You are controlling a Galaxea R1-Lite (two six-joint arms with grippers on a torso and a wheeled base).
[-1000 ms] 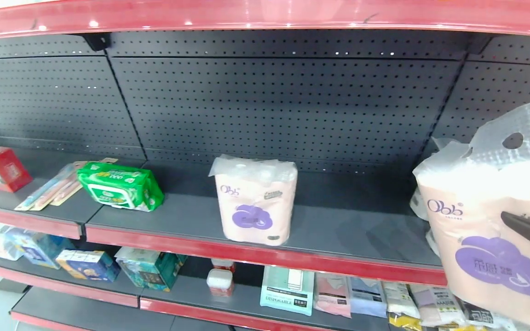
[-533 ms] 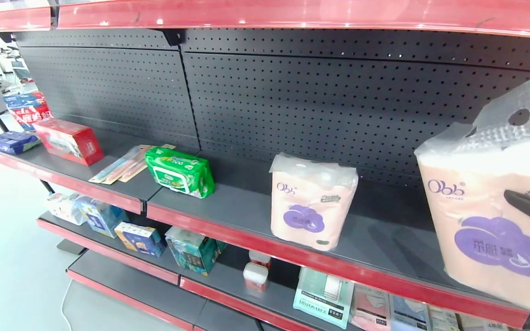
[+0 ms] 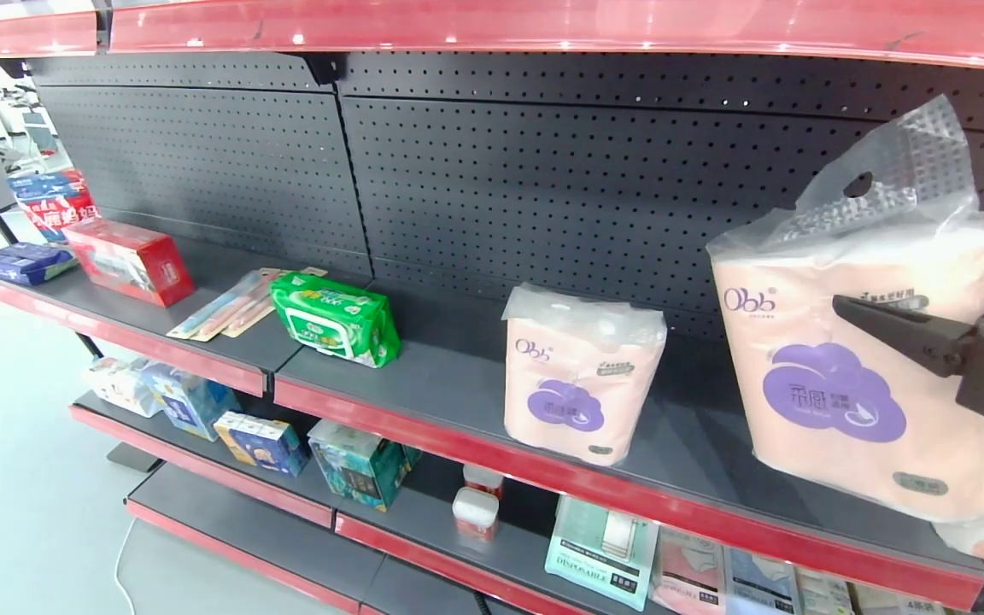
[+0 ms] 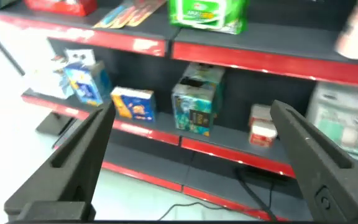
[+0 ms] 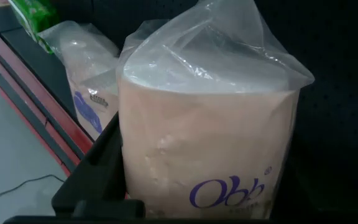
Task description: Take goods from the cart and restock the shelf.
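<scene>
**Right claw clamped on a roll pack at the shelf**

The right gripper (image 5: 207, 180) grips the pink roll pack (image 3: 851, 359) by its sides, jaws set wide, with one finger (image 3: 902, 329) crossing the printed front. The pack stands upright over the right end of the grey shelf (image 3: 458, 376), near a second pack (image 3: 582, 376) on the deck; whether it rests there cannot be told. Farther left lie a green wipes pack (image 3: 334, 318) and a red box (image 3: 129, 260), before a black pegboard (image 3: 543, 171). The left gripper (image 4: 191, 111) hangs low before the lower shelves (image 4: 229, 146), jaws spread and holding nothing.
</scene>
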